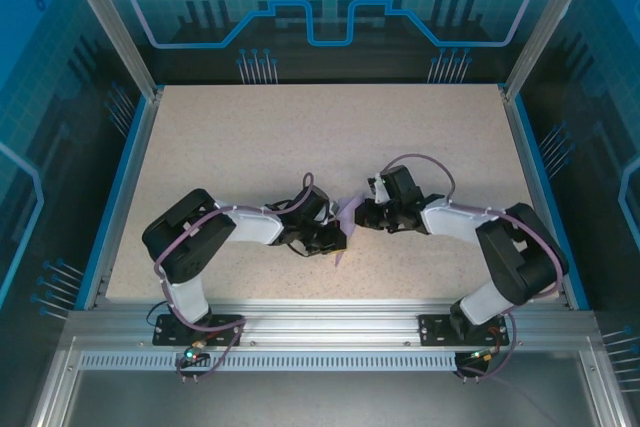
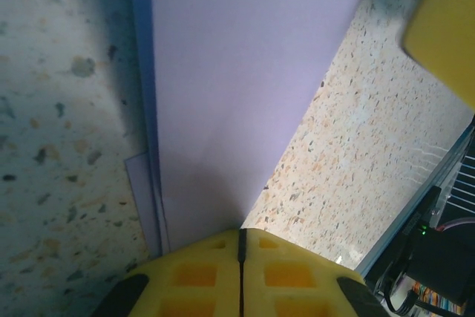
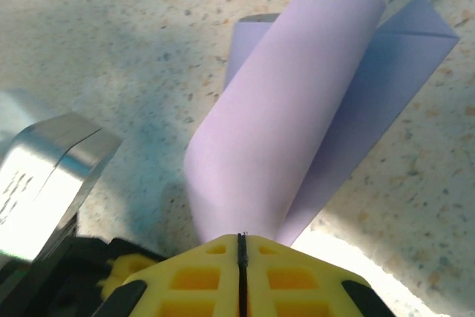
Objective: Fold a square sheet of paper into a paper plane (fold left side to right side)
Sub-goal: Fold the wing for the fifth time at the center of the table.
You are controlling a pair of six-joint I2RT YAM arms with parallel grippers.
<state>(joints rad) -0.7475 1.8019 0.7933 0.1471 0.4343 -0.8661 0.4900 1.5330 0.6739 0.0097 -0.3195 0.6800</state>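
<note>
Our left gripper [image 2: 241,231] has its yellow pads pressed tight together, clamped on the near edge of the lavender sheet [image 2: 237,94]. From its wrist camera we see the paper run away from the seam as a long flat band, with a second layer's edge peeking out along its left side. From above, the sheet sits near the middle of the speckled table [image 1: 300,137], toward the front, caught between our two arms and partly raised off the surface. Moving right, our right gripper [image 3: 241,237] is likewise closed on the sheet. There one flap curls up and over in a soft roll, while a flatter pointed layer lies beneath it on the table.
</note>
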